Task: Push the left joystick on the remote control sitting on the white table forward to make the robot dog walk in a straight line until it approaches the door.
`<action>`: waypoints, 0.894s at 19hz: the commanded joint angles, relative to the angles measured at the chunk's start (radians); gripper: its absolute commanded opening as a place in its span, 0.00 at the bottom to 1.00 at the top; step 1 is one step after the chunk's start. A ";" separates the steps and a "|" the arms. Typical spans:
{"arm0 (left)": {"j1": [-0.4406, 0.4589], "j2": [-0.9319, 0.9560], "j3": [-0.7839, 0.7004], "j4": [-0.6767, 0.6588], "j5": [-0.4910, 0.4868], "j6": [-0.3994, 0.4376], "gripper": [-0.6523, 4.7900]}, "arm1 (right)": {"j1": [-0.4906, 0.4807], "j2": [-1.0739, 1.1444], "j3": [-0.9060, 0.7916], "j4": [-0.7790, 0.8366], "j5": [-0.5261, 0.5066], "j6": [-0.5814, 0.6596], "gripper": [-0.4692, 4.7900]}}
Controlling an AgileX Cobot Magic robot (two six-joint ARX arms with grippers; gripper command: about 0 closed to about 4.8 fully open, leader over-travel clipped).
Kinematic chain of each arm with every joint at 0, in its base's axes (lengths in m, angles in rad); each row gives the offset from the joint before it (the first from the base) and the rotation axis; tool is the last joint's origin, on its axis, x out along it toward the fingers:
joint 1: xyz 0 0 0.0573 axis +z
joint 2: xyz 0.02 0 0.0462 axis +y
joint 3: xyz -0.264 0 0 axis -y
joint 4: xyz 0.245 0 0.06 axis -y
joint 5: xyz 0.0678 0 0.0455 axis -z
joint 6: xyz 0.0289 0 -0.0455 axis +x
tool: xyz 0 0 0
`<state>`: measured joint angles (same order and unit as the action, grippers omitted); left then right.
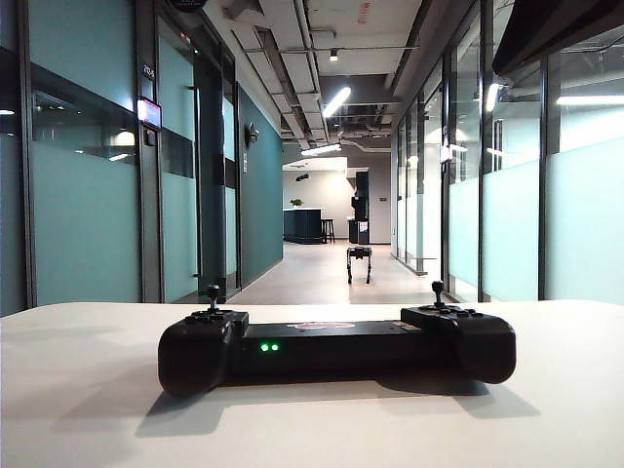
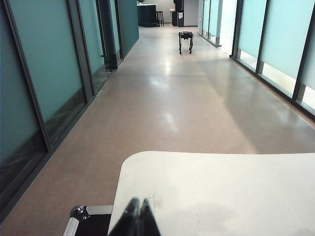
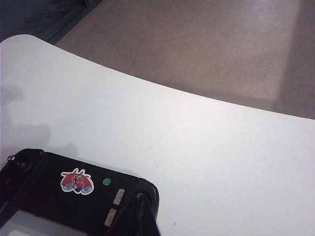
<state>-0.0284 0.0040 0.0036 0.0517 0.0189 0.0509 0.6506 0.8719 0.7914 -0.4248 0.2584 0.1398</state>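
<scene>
One remote control [image 1: 336, 349] on one white table [image 1: 88, 390]. Two thumbsticks on it: the left joystick [image 1: 213, 295] and the right thumbstick [image 1: 438, 291]. Two small green lights [image 1: 269, 346] side by side on its front face. One reddish logo sticker [image 3: 77, 182] and one green dot [image 3: 107, 182] on its top. One robot dog [image 1: 359, 262] down the corridor, on four legs. Two pincers: the left pincer [image 2: 137, 216] over the table's near corner, tips pressed together; the right pincer [image 3: 139, 216] high above the table, likewise closed. One metal-edged black case [image 2: 81, 222] beside the table. One stool [image 1: 328, 230] at one dark counter [image 1: 302, 225] far down the hall.
</scene>
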 commanded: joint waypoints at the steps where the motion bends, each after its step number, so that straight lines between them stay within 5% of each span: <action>1: 0.000 0.000 0.003 0.009 -0.039 0.002 0.11 | 0.000 -0.004 0.005 0.017 0.002 -0.003 0.09; 14: 0.000 0.000 0.003 0.009 -0.042 0.001 0.11 | -0.011 -0.021 -0.001 0.020 0.051 -0.012 0.09; 17: 0.001 0.000 0.003 0.009 -0.041 0.001 0.11 | -0.099 -0.150 -0.137 0.222 0.076 -0.064 0.09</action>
<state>-0.0284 0.0036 0.0036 0.0490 -0.0196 0.0521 0.5648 0.7506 0.6868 -0.2974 0.3336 0.1135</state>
